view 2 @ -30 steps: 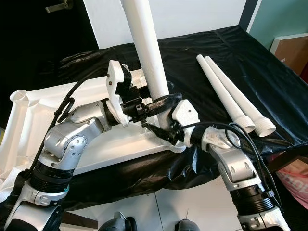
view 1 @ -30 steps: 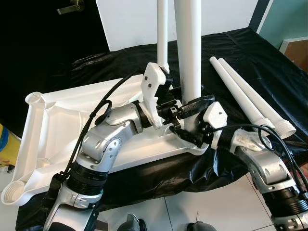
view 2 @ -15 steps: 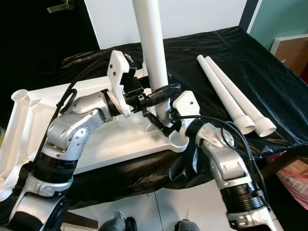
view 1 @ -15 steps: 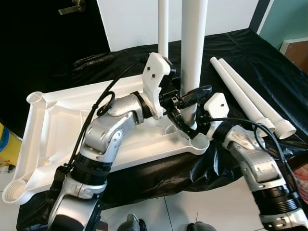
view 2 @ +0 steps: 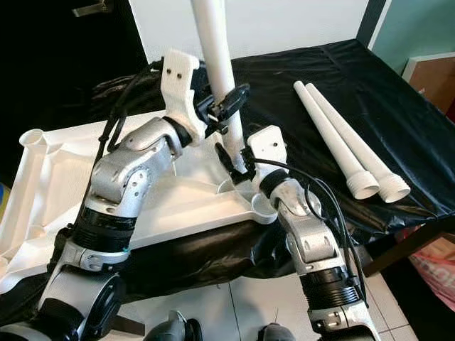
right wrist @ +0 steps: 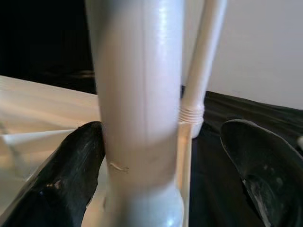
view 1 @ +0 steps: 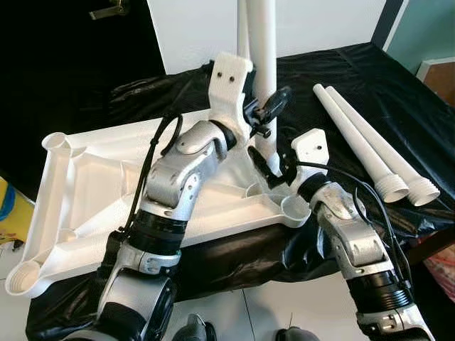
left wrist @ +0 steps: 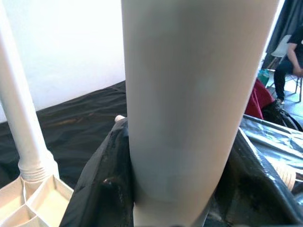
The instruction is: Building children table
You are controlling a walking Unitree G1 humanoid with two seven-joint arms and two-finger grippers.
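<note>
The upturned white tabletop (view 1: 85,192) is lying underside up on a black sheet (view 1: 370,78), its ribbed underside facing the camera, with open round sockets showing at its left corners.

The left gripper (view 1: 264,114) is reaching in from the left at mid height of the upright leg (view 1: 264,64), a smooth white tube held in the air above the tabletop. Its two black fingers (left wrist: 102,189) are pressing against either side of the tube, clamping it, as the left wrist view shows. Behind it a thinner-looking second leg (left wrist: 23,137) is standing upright, its ridged base seated in a socket.

The right gripper (view 1: 270,165) is sitting lower, near the foot of the same upright leg. Its fingers (right wrist: 71,175) are spread wide: one is lying against the tube's side, while the other is standing well off it, so the leg is not being pinched there.

Further right, two loose legs (view 1: 370,145) are lying side by side on the black sheet, touching along their length, ridged ends toward the near edge.
</note>
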